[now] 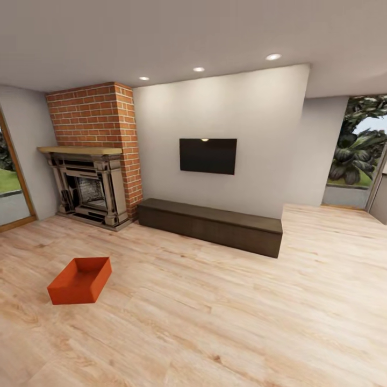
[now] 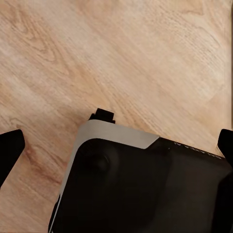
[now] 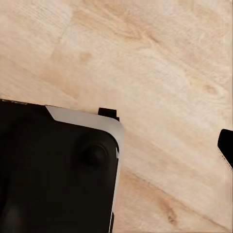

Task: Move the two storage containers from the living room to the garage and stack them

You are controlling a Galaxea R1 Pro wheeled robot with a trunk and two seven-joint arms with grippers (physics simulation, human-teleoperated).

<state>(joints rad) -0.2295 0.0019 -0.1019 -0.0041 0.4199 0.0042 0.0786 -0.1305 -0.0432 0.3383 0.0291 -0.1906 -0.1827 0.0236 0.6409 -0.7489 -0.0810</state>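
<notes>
One orange-red storage container sits open side up on the light wood plank floor of the living room, at the lower left of the head view, in front of the brick fireplace. The garage is out of view. In the left wrist view my left gripper is open, its two dark fingertips at opposite edges of the picture, holding nothing above the planks. In the right wrist view one dark fingertip of the right gripper stands far out at the edge, with nothing held.
A long dark low cabinet runs along the white wall under a black TV. Glass doors stand at the far left and far right. My dark base shows below both wrists.
</notes>
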